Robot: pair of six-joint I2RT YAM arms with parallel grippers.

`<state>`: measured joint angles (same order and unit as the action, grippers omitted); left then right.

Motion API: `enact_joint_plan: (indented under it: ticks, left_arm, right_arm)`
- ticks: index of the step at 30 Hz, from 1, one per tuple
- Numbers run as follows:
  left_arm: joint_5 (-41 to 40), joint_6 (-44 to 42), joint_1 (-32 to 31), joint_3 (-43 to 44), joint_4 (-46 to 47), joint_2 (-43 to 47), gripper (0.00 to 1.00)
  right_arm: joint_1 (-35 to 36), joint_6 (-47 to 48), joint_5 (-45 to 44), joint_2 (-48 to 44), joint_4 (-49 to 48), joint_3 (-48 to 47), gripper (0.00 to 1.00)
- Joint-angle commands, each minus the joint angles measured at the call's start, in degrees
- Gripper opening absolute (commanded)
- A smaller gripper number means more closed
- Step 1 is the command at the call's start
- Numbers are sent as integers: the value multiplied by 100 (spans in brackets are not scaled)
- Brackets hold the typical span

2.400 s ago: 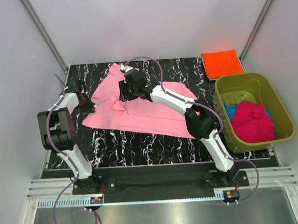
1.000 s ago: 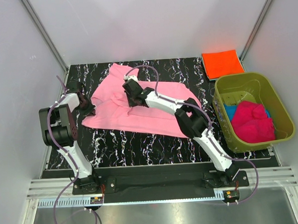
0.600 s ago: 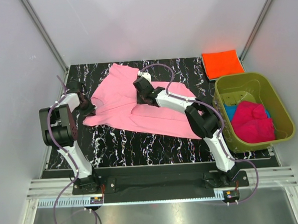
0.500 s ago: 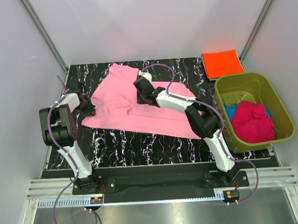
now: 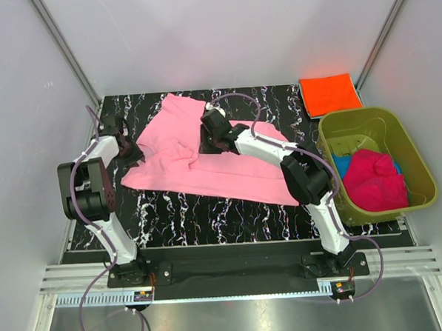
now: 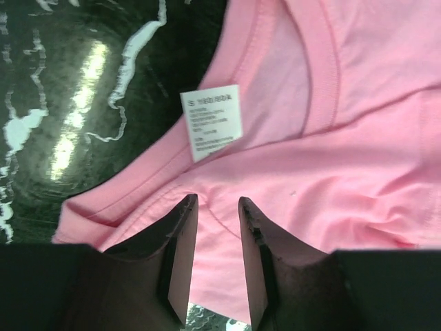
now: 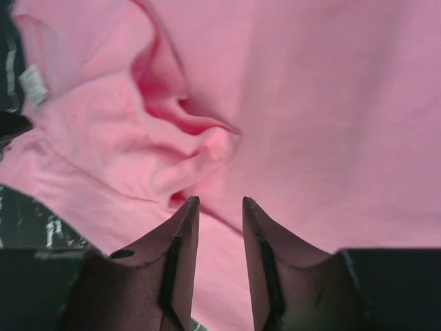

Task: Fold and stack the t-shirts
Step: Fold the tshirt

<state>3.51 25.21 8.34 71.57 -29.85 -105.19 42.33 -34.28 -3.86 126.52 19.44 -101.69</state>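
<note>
I have the light pink t-shirt spread across the middle of the desk, rumpled near its collar. Over the last couple of seconds the right gripper has travelled from the shirt's left-centre slightly right and lower down. It now sits over the upper middle of the shirt. The bunch of cloth it was hunched over has flattened into a smaller ridge just ahead of its fingers.

The left gripper is at the shirt's left edge, beside the collar and its white label.

On both wrist views the jaws stand narrowly apart with pink cloth showing in the gap. Neither one pinches the fabric.

Nothing else has moved. The bright orange t-shirt lies folded flat at the far right corner. The magenta t-shirt is heaped on the blue t-shirt inside the olive-green tub at the right.
</note>
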Motion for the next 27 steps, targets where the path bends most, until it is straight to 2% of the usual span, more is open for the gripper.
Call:
enact_joint_plan:
  ticks: [1,4,6,8,13,15,20,27]
  left_arm:
    - [465,-253,-25,295,189,-45,36]
    - [940,-569,-113,559,426,-125,37]
    - [1038,-807,-200,884,445,-212,40]
    - [1116,-956,-227,1209,453,-432,41]
    - [2205,-1176,-332,1912,559,-1213,41]
    - [2347,-1325,-490,2150,568,-1364,41]
    - [2453,-1554,-702,2563,576,-1891,40]
    - [2295,-1642,-781,2941,524,-2304,39]
  right_arm:
    - [4,499,903,82,-142,-632,40]
    - [-5,826,1247,338,-134,-888,40]
    - [-40,722,1003,365,-99,-888,37]
    - [-101,240,765,391,-46,-879,33]
    - [-119,-999,430,549,86,-870,32]
    - [-119,-1045,203,636,69,-914,31]
    - [-119,-659,254,892,60,-1143,30]
    - [-119,-861,51,944,42,-940,32]
